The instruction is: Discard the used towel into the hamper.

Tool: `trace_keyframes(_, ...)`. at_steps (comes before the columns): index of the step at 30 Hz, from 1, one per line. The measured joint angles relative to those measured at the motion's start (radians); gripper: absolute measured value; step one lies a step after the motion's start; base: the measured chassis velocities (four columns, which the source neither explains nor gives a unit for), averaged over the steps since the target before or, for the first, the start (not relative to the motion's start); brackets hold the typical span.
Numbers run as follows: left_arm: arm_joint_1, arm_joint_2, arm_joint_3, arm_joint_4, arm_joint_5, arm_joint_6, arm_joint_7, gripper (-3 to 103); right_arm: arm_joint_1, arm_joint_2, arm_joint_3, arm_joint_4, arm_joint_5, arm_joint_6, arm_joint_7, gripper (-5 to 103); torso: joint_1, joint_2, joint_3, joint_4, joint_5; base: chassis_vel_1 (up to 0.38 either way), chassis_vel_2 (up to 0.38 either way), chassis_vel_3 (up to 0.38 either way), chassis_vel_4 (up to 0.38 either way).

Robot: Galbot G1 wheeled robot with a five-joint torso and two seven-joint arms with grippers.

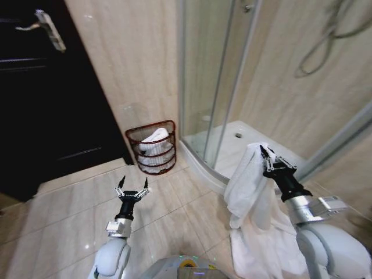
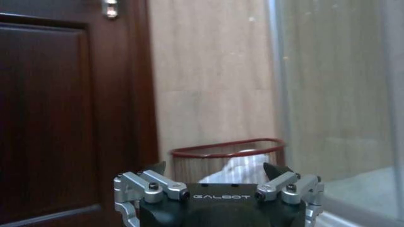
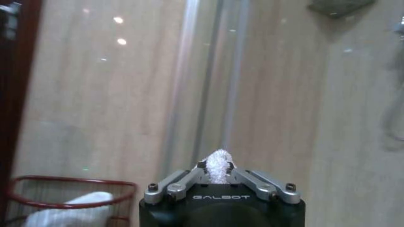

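Note:
A white towel (image 1: 250, 197) hangs in long folds from my right gripper (image 1: 265, 152), which is shut on its top edge; its lower end trails on the floor beside my base. In the right wrist view a tuft of towel (image 3: 218, 165) pokes out between the closed fingers. The hamper (image 1: 153, 147), a reddish-brown open-weave basket, stands on the floor against the tiled wall, with white cloth inside it. My left gripper (image 1: 132, 187) is open and empty, held low over the floor, pointing toward the hamper (image 2: 227, 158).
A dark wooden door (image 1: 40, 99) is left of the hamper. The glass shower enclosure (image 1: 215, 87) with its raised white tray (image 1: 244, 145) stands right of it. Beige floor tiles (image 1: 70, 215) spread between me and the hamper.

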Motion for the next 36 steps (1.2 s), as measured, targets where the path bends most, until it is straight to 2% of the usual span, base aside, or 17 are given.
trace_keyframes(11,-0.004,-0.003,0.004,0.007,0.002,-0.002,0.002,100,0.009,0.008,-0.007,0.0,-0.017,0.018,-0.021,5,0.0,0.0,0.0,0.0002,0.0002,0.126,0.122,0.141,0.132)
trace_keyframes(15,-0.004,-0.007,0.005,0.0,0.004,-0.002,0.004,100,0.009,0.019,0.002,0.0,-0.017,0.056,-0.023,5,0.0,0.0,0.0,0.0001,0.0003,0.117,0.126,0.099,0.109)
trace_keyframes(20,-0.014,-0.014,0.01,0.011,0.003,-0.034,0.005,100,0.015,0.023,0.003,-0.001,-0.014,0.082,-0.048,5,0.0,0.0,0.0,0.0004,0.0,0.082,0.088,0.085,0.088)
trace_keyframes(25,-0.019,-0.021,0.018,0.018,0.007,-0.038,0.008,100,0.03,0.015,0.005,-0.006,0.001,0.087,-0.053,5,0.0,0.0,0.0,-0.0003,0.0002,0.0,0.0,0.0,0.0)
trace_keyframes(36,-0.02,-0.022,0.02,0.021,0.011,-0.035,0.006,100,0.011,0.024,0.002,-0.002,0.006,0.087,-0.051,5,0.0,0.0,0.0,0.0005,0.0002,-0.081,0.091,0.089,-0.078)
